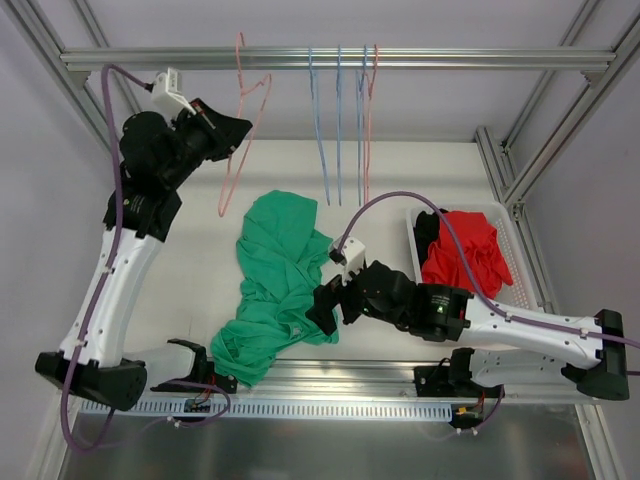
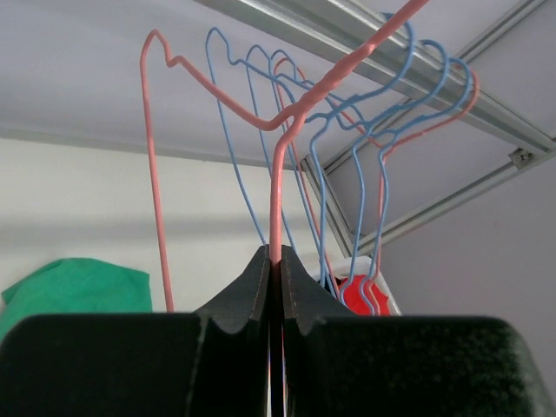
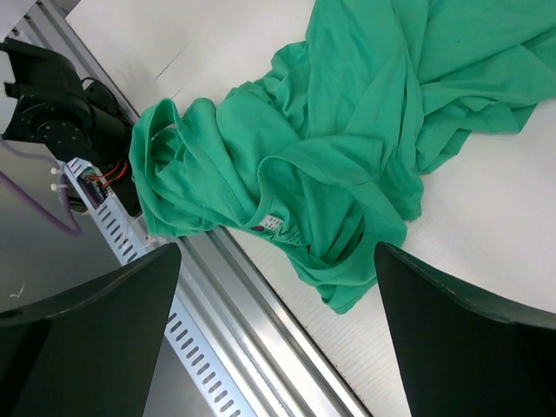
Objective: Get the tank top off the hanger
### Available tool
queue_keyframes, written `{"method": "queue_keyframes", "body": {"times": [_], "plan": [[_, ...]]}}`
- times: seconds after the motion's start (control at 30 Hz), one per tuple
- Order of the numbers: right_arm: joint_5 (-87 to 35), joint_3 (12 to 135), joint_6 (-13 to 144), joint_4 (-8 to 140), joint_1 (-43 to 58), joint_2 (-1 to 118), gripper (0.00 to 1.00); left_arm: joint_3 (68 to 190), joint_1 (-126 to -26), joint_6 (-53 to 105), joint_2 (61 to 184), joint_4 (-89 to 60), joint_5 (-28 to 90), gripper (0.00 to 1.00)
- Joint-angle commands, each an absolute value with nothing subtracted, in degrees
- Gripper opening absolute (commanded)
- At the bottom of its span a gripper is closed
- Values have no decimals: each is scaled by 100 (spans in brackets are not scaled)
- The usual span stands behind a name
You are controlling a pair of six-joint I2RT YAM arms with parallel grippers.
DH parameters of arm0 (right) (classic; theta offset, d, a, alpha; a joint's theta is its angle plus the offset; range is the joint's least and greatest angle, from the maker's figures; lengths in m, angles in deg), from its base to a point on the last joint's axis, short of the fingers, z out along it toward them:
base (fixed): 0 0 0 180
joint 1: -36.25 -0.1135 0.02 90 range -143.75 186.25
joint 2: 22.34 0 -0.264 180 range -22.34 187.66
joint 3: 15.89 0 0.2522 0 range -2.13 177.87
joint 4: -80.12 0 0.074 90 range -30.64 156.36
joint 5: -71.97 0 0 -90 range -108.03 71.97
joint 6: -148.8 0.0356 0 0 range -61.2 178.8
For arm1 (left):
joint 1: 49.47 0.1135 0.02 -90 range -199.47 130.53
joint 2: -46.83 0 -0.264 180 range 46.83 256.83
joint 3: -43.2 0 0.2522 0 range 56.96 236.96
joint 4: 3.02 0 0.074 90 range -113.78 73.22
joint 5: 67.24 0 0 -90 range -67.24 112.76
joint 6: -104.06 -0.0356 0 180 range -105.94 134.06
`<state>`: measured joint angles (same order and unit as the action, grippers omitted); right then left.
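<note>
Currently, my left gripper (image 2: 276,261) is pinched shut on the wire of the pink hanger (image 2: 274,178), which is bare and held up near the overhead rail (image 1: 330,58), beside the blue hangers (image 1: 335,120). My right gripper (image 3: 274,291) stands wide open with nothing between the fingers, poised over the green tank top (image 1: 280,270). That garment is off the hanger, crumpled on the table (image 1: 400,170) near its front edge. Red clothing (image 1: 465,250) fills the white basket (image 1: 505,215) at right.
</note>
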<state>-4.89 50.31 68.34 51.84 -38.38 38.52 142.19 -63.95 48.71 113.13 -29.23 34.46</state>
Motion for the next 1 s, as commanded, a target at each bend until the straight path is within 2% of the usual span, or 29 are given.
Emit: {"method": "queue_keyframes", "body": {"times": [0.0,0.27,0.63,0.9,0.97], "plan": [[-678,4885,7040,5572,-3907,3418,99,14485,-6485,5124,11626,-2031,3568,0],[-1188,4577,6970,6029,-4161,3706,99,14441,-6591,5124,12346,-818,4103,0],[-899,5103,7031,6179,-4460,4849,99,13993,-6740,5062,12592,-826,3673,0],[-319,5113,6822,6223,-4549,5034,100,13809,-6749,5001,12682,-1010,3674,0],[-213,5148,6576,6205,-4549,5156,100,13677,-6749,4974,12611,-1046,3612,12]]}}
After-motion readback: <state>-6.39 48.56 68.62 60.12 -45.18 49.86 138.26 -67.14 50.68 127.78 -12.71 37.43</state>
